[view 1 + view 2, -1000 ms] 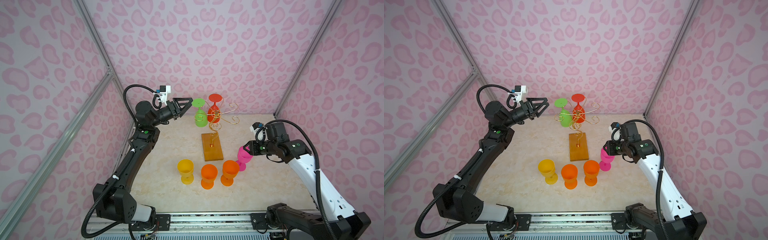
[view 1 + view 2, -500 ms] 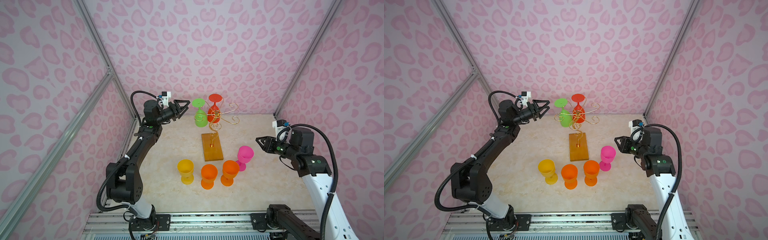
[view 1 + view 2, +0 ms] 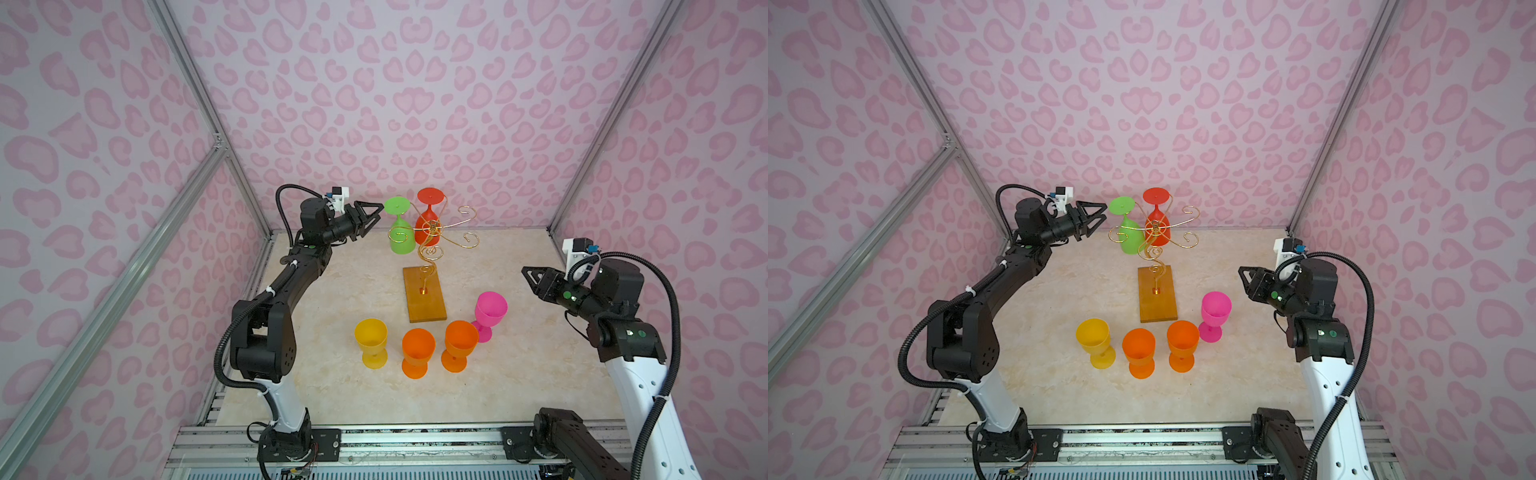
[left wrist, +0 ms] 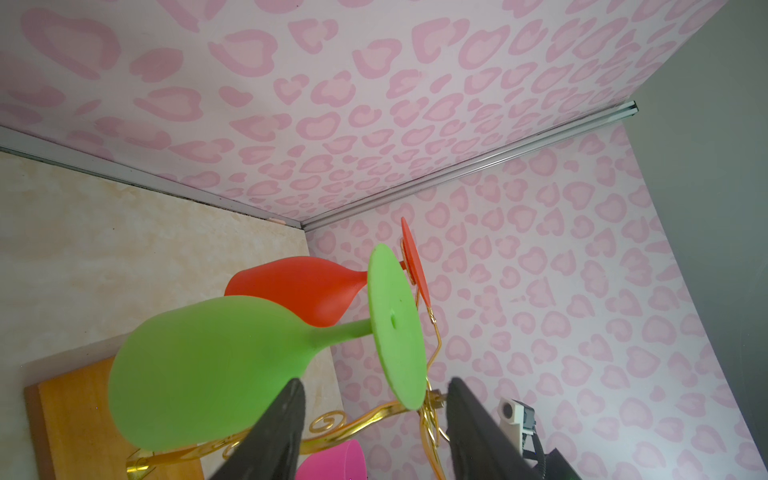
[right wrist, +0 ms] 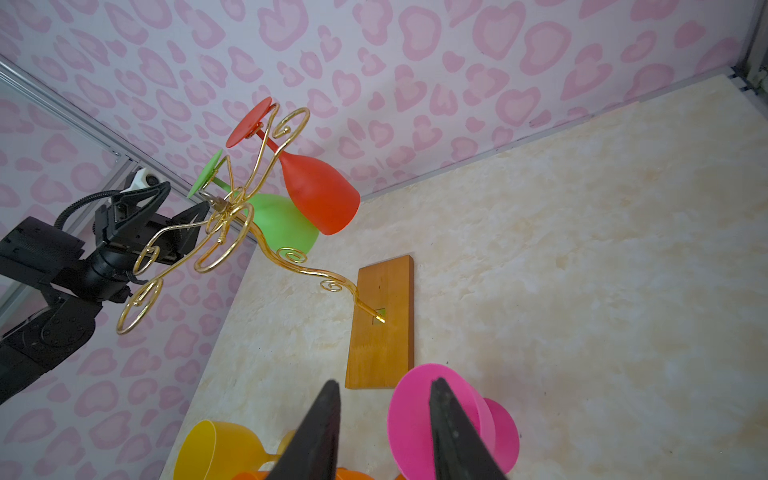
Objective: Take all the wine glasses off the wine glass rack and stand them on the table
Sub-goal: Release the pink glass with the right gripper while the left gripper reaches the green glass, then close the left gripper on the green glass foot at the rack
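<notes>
You have your left tool (image 3: 374,215) open just beside the flat foot of the green glass (image 3: 401,240), which hangs upside down from the gold rack (image 3: 426,302) by that foot, so you can slide it off; your right tool (image 3: 529,280) is open, holding nothing.

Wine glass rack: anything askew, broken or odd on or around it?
Nothing stands out. The wine glass rack stands upright, green glass and red glass hang upside down; yellow glass, orange glasses and pink glass stand upright.
</notes>
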Robot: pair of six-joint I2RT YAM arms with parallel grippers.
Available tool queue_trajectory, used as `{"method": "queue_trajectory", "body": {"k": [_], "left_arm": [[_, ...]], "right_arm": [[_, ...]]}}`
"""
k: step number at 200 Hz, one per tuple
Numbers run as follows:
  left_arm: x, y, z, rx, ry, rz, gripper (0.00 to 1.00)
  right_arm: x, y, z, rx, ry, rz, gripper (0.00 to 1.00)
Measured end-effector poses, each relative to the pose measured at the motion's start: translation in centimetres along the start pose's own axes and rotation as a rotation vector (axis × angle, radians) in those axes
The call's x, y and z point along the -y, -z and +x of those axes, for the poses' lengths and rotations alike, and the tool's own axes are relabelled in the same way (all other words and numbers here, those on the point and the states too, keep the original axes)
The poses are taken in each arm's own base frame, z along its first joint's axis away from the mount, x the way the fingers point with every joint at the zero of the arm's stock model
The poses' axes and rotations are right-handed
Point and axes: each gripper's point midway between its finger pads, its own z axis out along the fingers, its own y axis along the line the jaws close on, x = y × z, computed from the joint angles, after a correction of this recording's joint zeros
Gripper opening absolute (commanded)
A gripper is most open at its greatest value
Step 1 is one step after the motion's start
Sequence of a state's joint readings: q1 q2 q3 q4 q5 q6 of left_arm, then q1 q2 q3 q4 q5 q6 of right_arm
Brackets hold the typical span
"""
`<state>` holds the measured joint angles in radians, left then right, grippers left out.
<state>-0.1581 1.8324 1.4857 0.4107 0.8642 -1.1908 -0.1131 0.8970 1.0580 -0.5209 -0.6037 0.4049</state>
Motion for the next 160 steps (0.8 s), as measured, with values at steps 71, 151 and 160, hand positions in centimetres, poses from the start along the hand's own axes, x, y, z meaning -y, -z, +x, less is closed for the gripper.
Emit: {"method": "queue_trajectory", "body": {"k": [71, 151, 160], "left_arm": [[1.2, -1.9, 0.0, -0.026, -0.017, 0.038, 0.50], [0.6, -2.6, 0.5, -0.042, 0.019, 0.034, 0.27], [0.5, -2.6, 0.5, -0.042, 0.020, 0.033, 0.24]], "right_arm": [[0.2, -0.4, -0.1, 0.001, -0.024, -0.014, 0.37], [0.4, -0.7, 0.4, -0.018, -0.041, -0.025, 0.37], [0.4, -0.7, 0.5, -0.018, -0.042, -0.024, 0.37]]}}
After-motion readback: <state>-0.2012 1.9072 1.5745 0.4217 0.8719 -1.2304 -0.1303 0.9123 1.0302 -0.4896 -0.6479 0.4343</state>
